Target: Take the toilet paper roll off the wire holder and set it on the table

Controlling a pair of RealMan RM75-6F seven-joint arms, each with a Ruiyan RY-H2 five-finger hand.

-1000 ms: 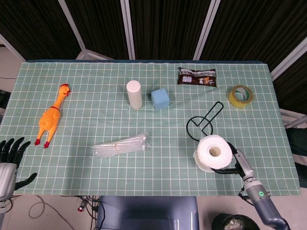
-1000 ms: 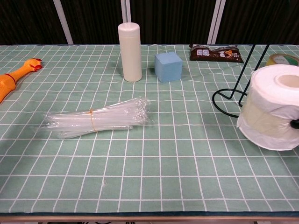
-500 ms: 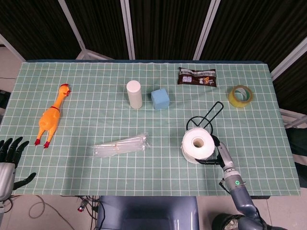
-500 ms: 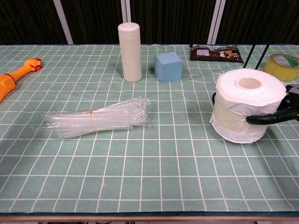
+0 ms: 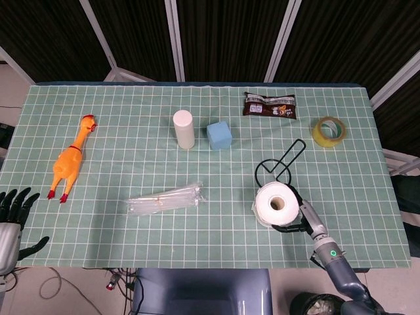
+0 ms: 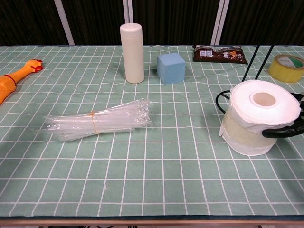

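The white toilet paper roll (image 5: 276, 205) (image 6: 259, 123) stands upright on the green checked cloth, core hole facing up, just in front of the black wire holder (image 5: 279, 167) (image 6: 251, 64) and off its rod. My right hand (image 5: 300, 218) (image 6: 286, 131) grips the roll from its right side, black fingers curled around it. Whether the roll's base presses on the cloth I cannot tell. My left hand (image 5: 12, 220) hangs off the table's near left corner, fingers spread, holding nothing.
A bag of clear straws (image 5: 165, 198) (image 6: 99, 121) lies mid-table. Behind stand a white cylinder (image 5: 183, 128) (image 6: 132, 52) and a blue cube (image 5: 219, 135) (image 6: 171, 67). A snack packet (image 5: 270, 105), a yellow tape roll (image 5: 329, 131) and a rubber chicken (image 5: 69, 161) lie farther out.
My right hand carried the roll left, off the holder side, then back slightly right and down toward the cloth. The left hand stayed still.
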